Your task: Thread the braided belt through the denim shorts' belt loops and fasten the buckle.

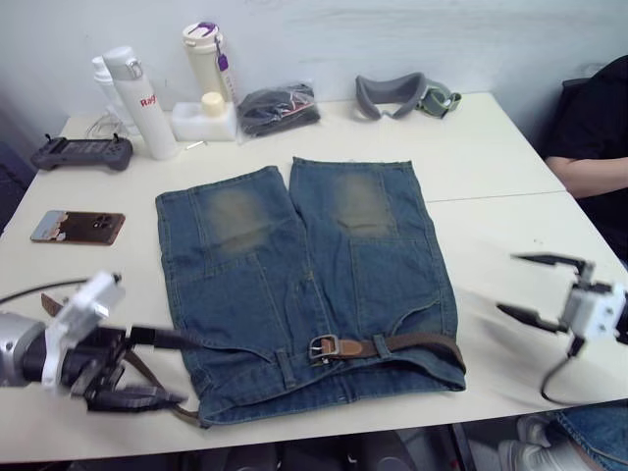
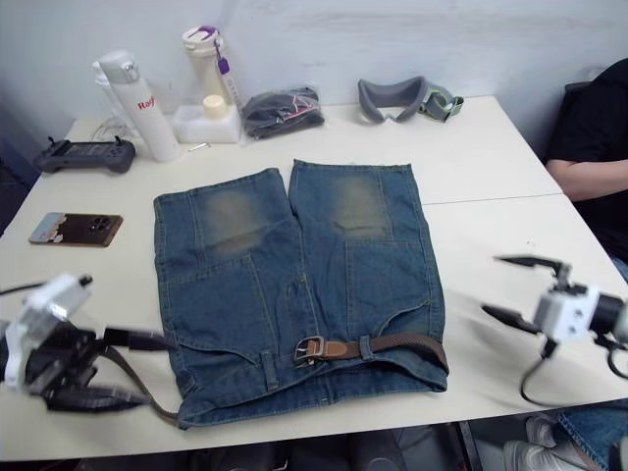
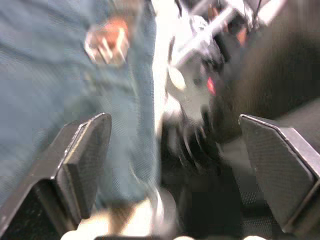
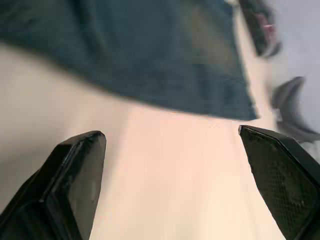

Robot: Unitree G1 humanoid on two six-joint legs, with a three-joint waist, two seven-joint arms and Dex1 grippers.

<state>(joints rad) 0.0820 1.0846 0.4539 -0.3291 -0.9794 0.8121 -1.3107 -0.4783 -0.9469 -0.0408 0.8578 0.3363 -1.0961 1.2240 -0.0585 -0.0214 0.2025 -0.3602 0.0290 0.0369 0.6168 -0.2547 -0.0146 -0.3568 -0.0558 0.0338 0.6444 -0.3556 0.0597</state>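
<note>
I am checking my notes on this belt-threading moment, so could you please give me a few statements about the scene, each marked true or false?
1. The denim shorts lie flat on the table with the waistband toward the robot. True.
2. The buckle sits at the front of the waistband, with the braided belt running from it toward the robot's right. True.
3. The right gripper is shut on the belt. False: it is open, off the shorts, over bare table.
4. The left gripper is open beside the shorts' left edge. True.
5. A phone lies on top of the shorts. False: it lies on the table, to their left.
</note>
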